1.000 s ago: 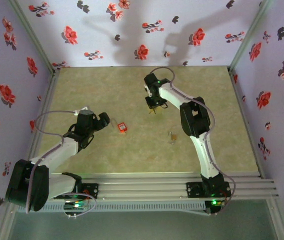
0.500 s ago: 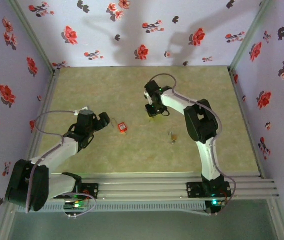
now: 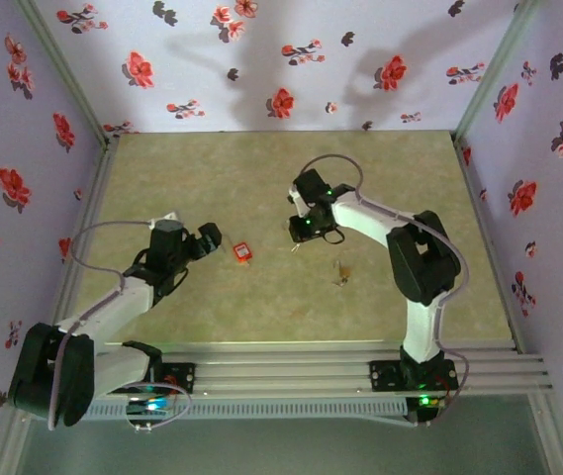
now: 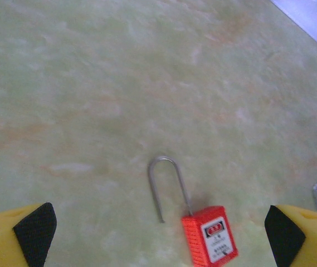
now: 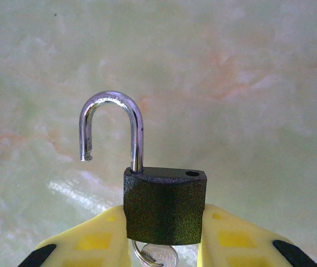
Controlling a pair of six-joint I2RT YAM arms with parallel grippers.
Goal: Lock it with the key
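key peeking below the padlock (image 5: 165, 206) (shackle (image 5: 138, 139) open) between right gripper (image 5: 165, 225) jaws.

The surface (image 3: 261, 183) is a pale green-yellow sheet with a marble-like pattern, and in the wrist views it shows faint orange veins. Three walls stand around it: the far wall (image 3: 212, 89), the left wall (image 3: 9, 148) and the right wall (image 3: 558, 168). All are light lilac, printed with red and dark flowers. Grey metal posts (image 3: 63, 69) run along the two far corners. Silver aluminium rails (image 3: 291, 368) lie along the near edge. Soft shadows (image 3: 365, 74) fall on the far wall. The light is even and diffuse.
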